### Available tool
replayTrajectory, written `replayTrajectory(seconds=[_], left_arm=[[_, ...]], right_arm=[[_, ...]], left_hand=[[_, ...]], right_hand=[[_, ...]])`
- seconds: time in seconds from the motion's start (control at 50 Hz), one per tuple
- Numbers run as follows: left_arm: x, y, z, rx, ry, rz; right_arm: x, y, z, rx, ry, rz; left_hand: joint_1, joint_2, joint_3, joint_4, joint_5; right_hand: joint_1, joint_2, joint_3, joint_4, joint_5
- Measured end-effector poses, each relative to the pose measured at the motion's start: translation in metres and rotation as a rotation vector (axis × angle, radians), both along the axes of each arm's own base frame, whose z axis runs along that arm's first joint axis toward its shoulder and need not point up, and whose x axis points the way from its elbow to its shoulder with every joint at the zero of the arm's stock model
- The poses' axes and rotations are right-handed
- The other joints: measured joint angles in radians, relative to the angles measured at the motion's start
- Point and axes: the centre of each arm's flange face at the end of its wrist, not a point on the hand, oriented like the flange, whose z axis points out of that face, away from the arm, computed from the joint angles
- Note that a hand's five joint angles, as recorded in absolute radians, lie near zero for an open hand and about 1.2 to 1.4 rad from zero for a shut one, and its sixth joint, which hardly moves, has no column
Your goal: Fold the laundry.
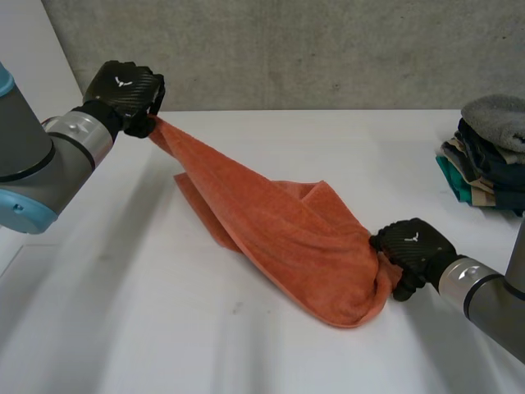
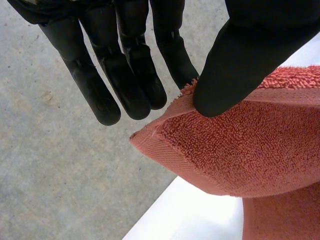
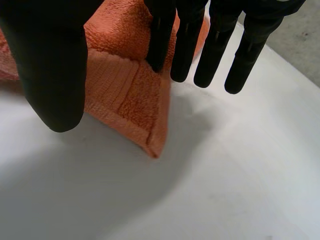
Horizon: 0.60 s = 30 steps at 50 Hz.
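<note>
One orange terry towel [image 1: 287, 230], stretched slantwise across the middle of the white desk [image 1: 148, 328]. Its far-left end is lifted clear of the surface, its middle is bunched in loose folds resting on the desk, and its near-right end is rounded and low. A hemmed edge shows at both corners. Far corner: pinched by the left hand [image 1: 125, 92], raised over the desk's back-left part, thumb pressing the hem against straight fingers, with the corner's tip jutting out just past the thumb. Near corner: at the right hand [image 1: 413, 246], fingers and thumb still open around the cloth, with the hem's point hanging under the palm. Whether that point touches the surface cannot be told. Pile of folded clothes [image 1: 488, 152], a grey piece on top, dark and teal ones beneath, at the desk's right edge, well apart from the towel. Open room: a broad white stretch in front of the towel and to its left, and a narrower strip behind it up to the grey wall [image 1: 287, 49].
</note>
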Motion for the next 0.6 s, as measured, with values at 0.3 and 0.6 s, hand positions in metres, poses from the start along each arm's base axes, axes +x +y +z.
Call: replayTrajectory(seconds=[0.3,0.6], left_arm=[[0.007,0.013,0.023,-0.002,-0.002,0.017],[0.071,0.091,0.149,-0.166,0.015,0.187]], right_arm=[[0.0,-0.024,0.058,-0.206,-0.123,-0.059],[-0.057,-0.009,0.282,-0.604,-0.126,-0.231]], left_hand=[[0.0,0.0,0.0,0.001,0.0],[0.0,0.001,0.001,0.004,0.0]], right_hand=[[0.516,0.609,0.607,0.623,0.602],[0.554,0.609,0.616,0.627,0.612]])
